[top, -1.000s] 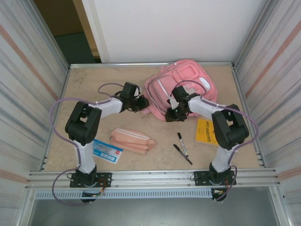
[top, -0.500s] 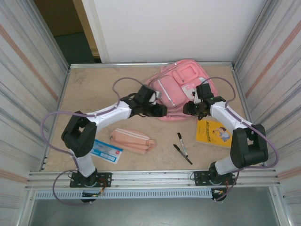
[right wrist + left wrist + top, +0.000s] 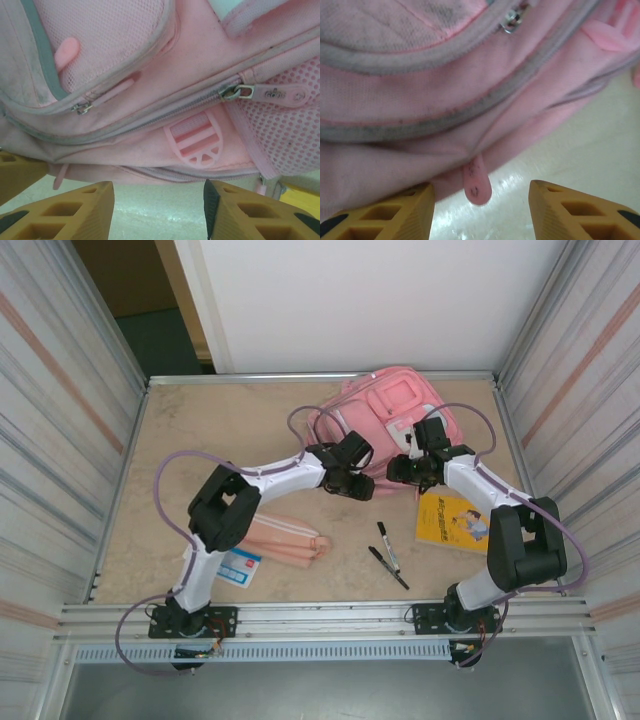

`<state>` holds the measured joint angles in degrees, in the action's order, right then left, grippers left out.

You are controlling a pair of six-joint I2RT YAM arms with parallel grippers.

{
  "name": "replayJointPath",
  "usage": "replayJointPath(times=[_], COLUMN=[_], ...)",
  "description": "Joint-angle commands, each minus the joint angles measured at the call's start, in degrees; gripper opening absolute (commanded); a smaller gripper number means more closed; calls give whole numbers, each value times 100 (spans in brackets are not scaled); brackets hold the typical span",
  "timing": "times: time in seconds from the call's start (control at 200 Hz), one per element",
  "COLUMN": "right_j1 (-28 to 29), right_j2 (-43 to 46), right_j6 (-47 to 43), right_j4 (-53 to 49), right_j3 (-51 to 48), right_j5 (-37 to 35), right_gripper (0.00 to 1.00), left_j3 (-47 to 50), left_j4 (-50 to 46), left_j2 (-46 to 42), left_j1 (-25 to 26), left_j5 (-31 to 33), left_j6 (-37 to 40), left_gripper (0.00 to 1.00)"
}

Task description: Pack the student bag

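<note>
1. While the student bag [image 3: 385, 420] lay flat at the far centre-right of the table [image 3: 200, 440], front pockets up, both arms were stretched in to its near edge.
2. The left gripper [image 3: 356, 486] was seen at the bag's near-left edge. Its jaws were spread and nothing was pinched.
3. In the left wrist view, the yellow fingers [image 3: 390, 215] were held apart over bare tabletop, just short of the bag's lower seam.
4. A pink pull tab [image 3: 476, 182] hung from that seam into the gap and was touched by neither finger.
5. Grey zip lines were seen crossing the fabric, with a metal slider [image 3: 511, 20] near the top of that view.
6. The right gripper [image 3: 402, 472] was placed at the bag's near-right edge, close beside the left one. Its jaws were likewise spread and nothing was held.
7. In the right wrist view, a zip line with a pink rubber puller [image 3: 280, 94] and a slotted pink buckle [image 3: 196, 140] were seen above the gap.
8. A pink pencil pouch [image 3: 290, 540] was partly hidden under the left arm, with a blue-and-white card [image 3: 240, 565] near it.
9. Two black markers [image 3: 388, 546] lay near centre, well apart from the bag.
10. A yellow book [image 3: 450, 522] lay near the bag's near-right corner, partly hidden under the right arm.
</note>
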<state>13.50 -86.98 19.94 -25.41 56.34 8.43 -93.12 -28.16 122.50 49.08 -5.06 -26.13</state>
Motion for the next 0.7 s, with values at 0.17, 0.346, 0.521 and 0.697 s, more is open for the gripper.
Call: replayJointPath(times=[0.17,0.346,0.521,0.697], right_j1=[-14,-20,-83,-90], right_j2=[-51,-70,53,-59], right_j6=[-27,-64,405,2876], right_j4=[281,178,-46,-318], right_j3=[-194,-132,21,84], right_j5=[163,81,51,361], right_gripper=[45,47,54,55], left_j3=[-815,-761,-128,665], left_j4=[-654,-595,-67,887], left_j2=[658,307,-537,-1095], left_j1=[111,109,85,-182], left_j5=[845,965,549,-585], left_j6=[99,346,661,513], left_gripper=[26,1,0,0])
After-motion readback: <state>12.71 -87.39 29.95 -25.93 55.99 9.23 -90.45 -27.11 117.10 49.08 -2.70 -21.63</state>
